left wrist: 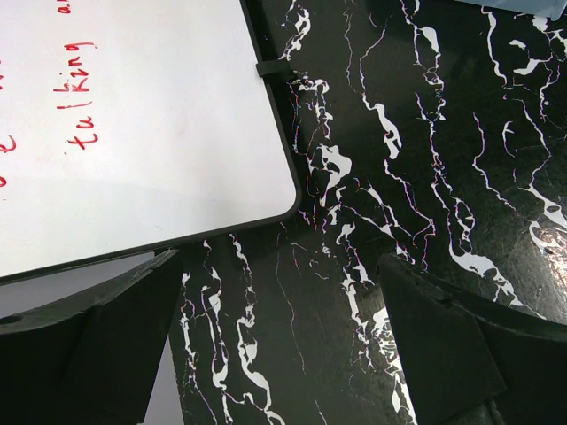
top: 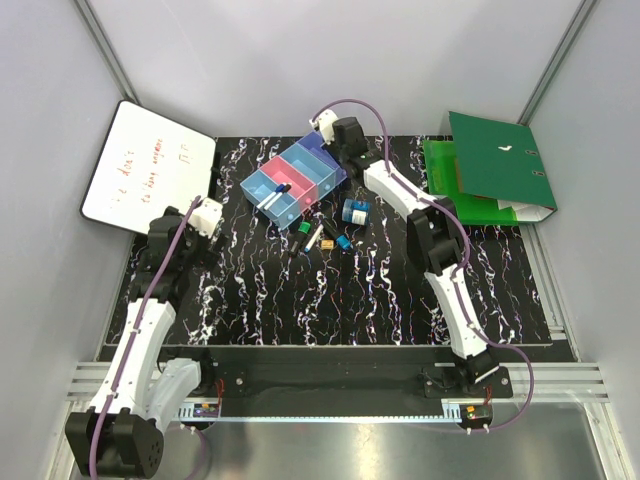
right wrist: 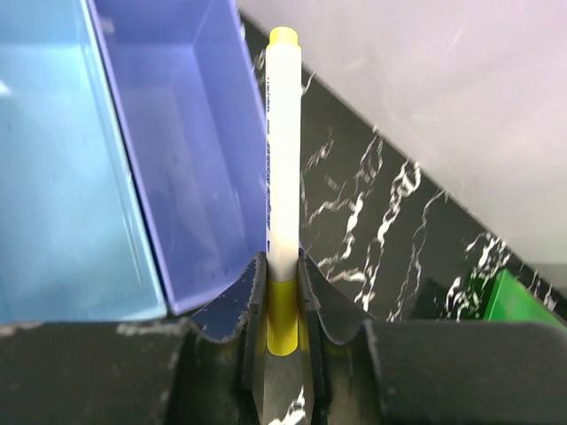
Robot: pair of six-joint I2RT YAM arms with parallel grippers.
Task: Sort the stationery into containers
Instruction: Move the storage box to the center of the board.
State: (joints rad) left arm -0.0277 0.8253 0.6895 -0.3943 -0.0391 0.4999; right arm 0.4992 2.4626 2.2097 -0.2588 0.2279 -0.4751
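**Containers** (top: 296, 182): joined translucent bins, upper centre of the top view. Pink bin (top: 266, 181) second from left, light-blue bin (top: 288, 208) lowest, blue bin (top: 310, 173) and purple bin (top: 322, 152) toward the upper right.

**Blue-capped white marker** (top: 275, 195): slanted at the light-blue bin, near the pink border (inside or across the rim cannot be told).

**Loose stationery**, just lower right of the bins:
- squat blue roll (top: 354, 211)
- green-and-black marker (top: 303, 236)
- white marker (top: 315, 237) beside it
- tiny blue and yellow pieces (top: 343, 243)

**Yellow-capped white marker** (right wrist: 283, 150): vertical in the right wrist view. Its lower yellow end is pinched in the right gripper (right wrist: 283, 270), just right of the purple bin.
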